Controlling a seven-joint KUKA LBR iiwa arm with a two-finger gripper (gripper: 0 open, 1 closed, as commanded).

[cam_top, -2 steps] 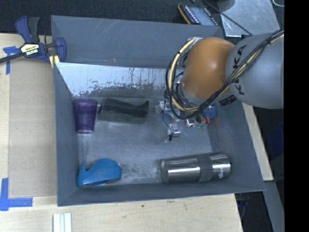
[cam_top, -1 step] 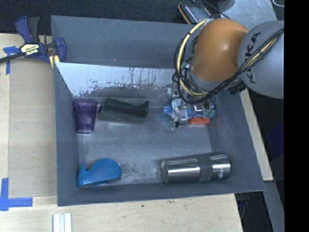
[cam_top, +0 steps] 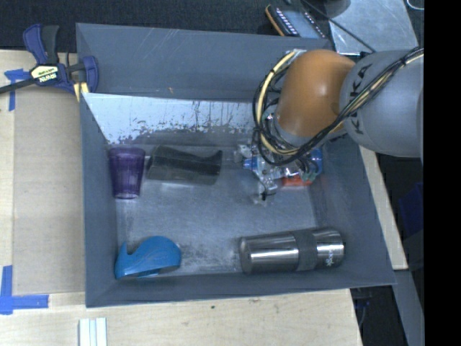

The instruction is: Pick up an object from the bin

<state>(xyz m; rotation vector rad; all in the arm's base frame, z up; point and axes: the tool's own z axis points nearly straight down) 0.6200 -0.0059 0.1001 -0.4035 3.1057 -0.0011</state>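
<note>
My gripper [cam_top: 263, 187] hangs low over the bin floor, right of centre, below the arm's orange cover. No thing shows in it. A black oblong block [cam_top: 186, 166] lies to its left near the back wall. In front of it, along the front wall, a steel flask [cam_top: 292, 251] with a dark band lies on its side. Something small, blue and red [cam_top: 297, 179], peeks out at the gripper's right, mostly hidden by the arm; I cannot tell whether it is loose.
A translucent purple cup [cam_top: 127, 171] lies by the left wall. A rounded blue plastic thing [cam_top: 148, 256] sits in the front left corner. Bare floor spreads between these and the gripper. The arm covers the bin's back right corner.
</note>
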